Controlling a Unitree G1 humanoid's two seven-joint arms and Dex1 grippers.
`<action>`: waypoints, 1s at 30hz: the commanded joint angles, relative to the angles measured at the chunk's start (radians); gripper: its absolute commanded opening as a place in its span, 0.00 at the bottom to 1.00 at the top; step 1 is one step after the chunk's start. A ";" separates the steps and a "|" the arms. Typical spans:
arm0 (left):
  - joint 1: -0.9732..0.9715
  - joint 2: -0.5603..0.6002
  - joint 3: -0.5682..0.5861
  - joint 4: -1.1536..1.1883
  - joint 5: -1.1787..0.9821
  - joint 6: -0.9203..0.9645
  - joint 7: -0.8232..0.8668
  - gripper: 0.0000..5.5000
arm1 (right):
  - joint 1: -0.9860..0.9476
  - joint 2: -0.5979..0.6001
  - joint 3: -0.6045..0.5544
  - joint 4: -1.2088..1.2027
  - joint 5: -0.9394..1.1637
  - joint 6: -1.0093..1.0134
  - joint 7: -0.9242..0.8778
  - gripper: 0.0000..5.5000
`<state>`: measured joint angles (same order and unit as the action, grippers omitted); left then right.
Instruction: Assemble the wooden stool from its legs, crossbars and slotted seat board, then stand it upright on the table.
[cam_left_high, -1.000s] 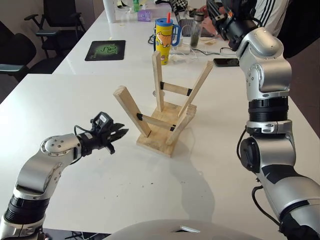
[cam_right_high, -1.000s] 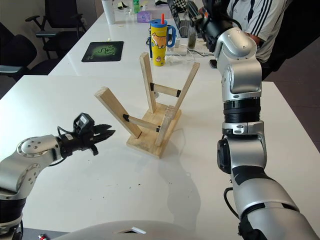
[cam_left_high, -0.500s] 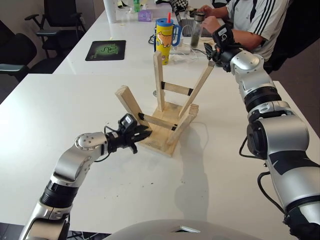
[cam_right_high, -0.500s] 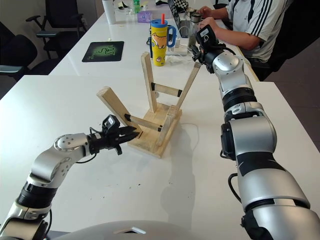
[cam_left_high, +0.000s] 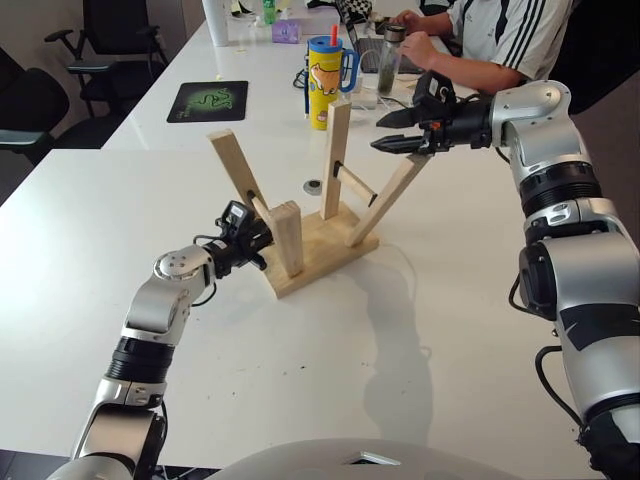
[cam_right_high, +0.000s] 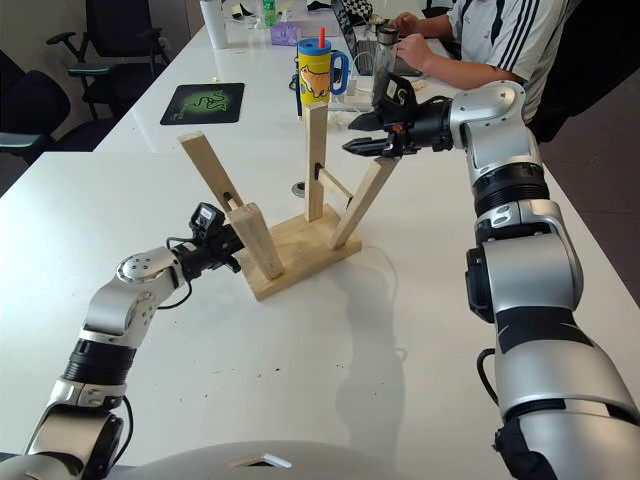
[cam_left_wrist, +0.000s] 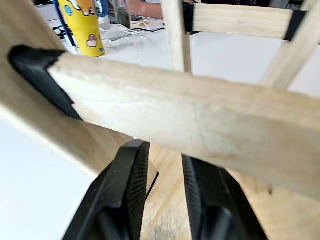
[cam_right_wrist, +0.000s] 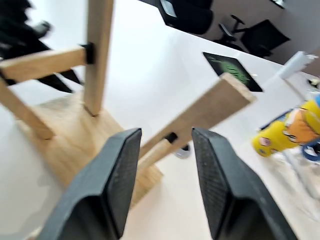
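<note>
**Stool upside down on the table, a gripper on each side**

The white table bears the wooden stool upside down. Its seat board lies flat, and the four legs point upward, splaying outward and joined by crossbars. The right gripper hovers at the top end of the stool's far right leg, fingers spread wide. The left gripper is at the stool's near left side, below a crossbar, fingers slightly parted. A yellow mug stands behind the stool.
</note>
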<state>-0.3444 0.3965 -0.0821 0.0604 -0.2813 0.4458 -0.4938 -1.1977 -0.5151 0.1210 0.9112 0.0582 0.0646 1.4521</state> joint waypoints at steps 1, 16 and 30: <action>-0.026 -0.019 0.033 0.061 0.030 -0.048 0.025 0.21 | 0.048 -0.010 -0.041 -0.227 0.134 0.188 0.096 0.34; 0.074 -0.033 0.157 0.032 0.020 -0.059 0.078 0.16 | 0.185 0.050 -0.216 0.060 0.051 0.068 -0.788 0.26; 0.236 -0.041 0.098 -0.156 0.033 0.257 0.138 0.00 | 0.617 0.199 -0.107 -0.194 -0.017 0.121 -0.894 0.00</action>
<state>-0.1323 0.3631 0.0440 -0.0276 -0.2456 0.6505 -0.3556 -0.6413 -0.3251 -0.0056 0.8198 0.0288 0.1392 0.5315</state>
